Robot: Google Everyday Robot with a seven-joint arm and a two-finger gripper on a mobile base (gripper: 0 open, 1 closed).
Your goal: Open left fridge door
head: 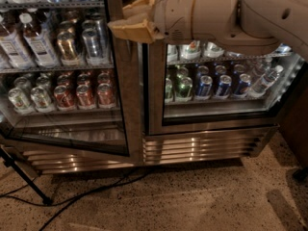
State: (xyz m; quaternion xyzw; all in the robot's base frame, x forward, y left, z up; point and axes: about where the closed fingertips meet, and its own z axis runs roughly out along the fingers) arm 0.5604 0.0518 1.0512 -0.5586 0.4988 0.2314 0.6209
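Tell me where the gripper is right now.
The gripper is at upper middle of the camera view, in front of the left fridge door at its inner steel frame, beside the right fridge door.

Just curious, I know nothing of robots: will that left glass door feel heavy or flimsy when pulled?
Probably heavy: the left fridge door is glass in a wide steel frame. It should swing rigidly, not flex. Its bottom edge looks angled out from the fridge, so it seems ajar and may move freely. The gripper is high at its inner edge.
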